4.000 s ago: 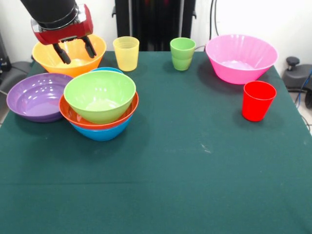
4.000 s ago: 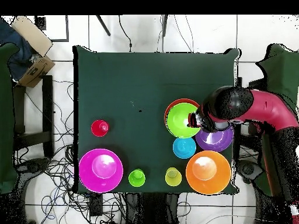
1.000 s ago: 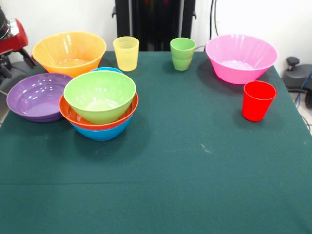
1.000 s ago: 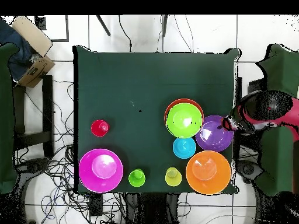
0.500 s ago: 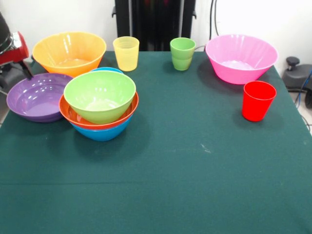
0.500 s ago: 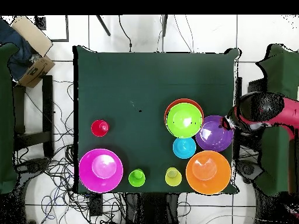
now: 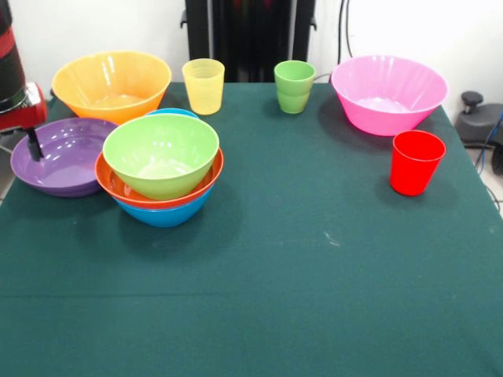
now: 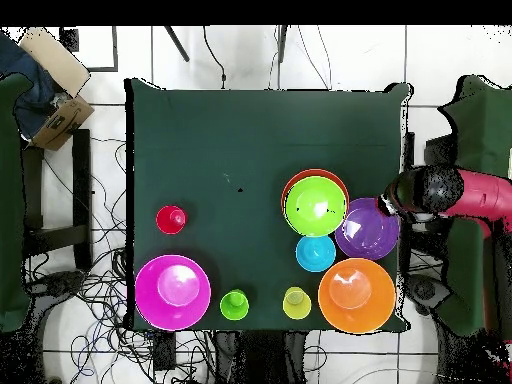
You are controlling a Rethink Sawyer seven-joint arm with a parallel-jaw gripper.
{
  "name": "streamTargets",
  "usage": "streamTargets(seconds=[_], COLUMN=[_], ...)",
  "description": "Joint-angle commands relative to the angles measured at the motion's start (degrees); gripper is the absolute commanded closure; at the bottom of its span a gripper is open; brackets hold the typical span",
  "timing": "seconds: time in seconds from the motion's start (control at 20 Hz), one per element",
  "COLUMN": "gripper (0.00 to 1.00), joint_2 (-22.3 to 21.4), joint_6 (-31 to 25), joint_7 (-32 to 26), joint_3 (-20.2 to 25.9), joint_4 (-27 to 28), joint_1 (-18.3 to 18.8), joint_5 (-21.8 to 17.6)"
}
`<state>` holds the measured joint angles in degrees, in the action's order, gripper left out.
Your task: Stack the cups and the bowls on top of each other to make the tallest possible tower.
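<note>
The tower (image 7: 161,174) is only begun. 3 bowls sit nested: a green bowl (image 7: 160,154) inside a red-orange bowl (image 7: 118,185) inside a big blue bowl (image 7: 163,214), at the left of the counter (image 7: 299,275) in the front view. The other 4 bowls and all 3 cups are not yet stacked, so most of the work is left.

The purple bowl (image 7: 59,155) rests on the counter just beside the stack, its rim touching or nearly touching the red-orange rim. The yellow-orange bowl (image 7: 111,84) stands behind it near the far edge, and a small blue bowl (image 8: 315,253) sits between that bowl and the stack, mostly hidden in the front view. The pink bowl (image 7: 389,93) is well apart on the other side. The yellow cup (image 7: 203,86) and green cup (image 7: 294,86) stand along the far edge between the 2 large bowls, and the red cup (image 7: 416,162) stands just in front of the pink bowl.

All pieces are glossy plastic, upright and open side up; the yellow cup is translucent.

The hand (image 7: 33,144) hangs at the purple bowl's outer rim, at the counter's edge, with 1 dark finger showing over the rim. I cannot tell whether it is spread or pressed together. My guess is the purple bowl is the next piece to go.
</note>
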<state>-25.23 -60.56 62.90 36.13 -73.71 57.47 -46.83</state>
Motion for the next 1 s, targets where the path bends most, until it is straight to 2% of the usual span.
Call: streamTargets(seconds=[0.05,0.25,0.45,0.75,1.0], gripper=[0.0,0.0,0.0,0.0,0.0], joint_2=[-1.5,-1.46,0.86,1.8,3.85], joint_6=[2.65,2.98,2.69,5.83,10.04], joint_7=[-1.64,-1.18,-0.67,0.25,-1.07], joint_3=[-4.08,-4.94,-5.26,-5.85,-6.42], joint_4=[-2.11,-1.95,-0.93,-2.51,-2.66], joint_1=[-3.89,-4.9,-5.75,-5.26,-3.95], joint_5=[-3.73,-3.31,-2.42,-2.32,-3.75])
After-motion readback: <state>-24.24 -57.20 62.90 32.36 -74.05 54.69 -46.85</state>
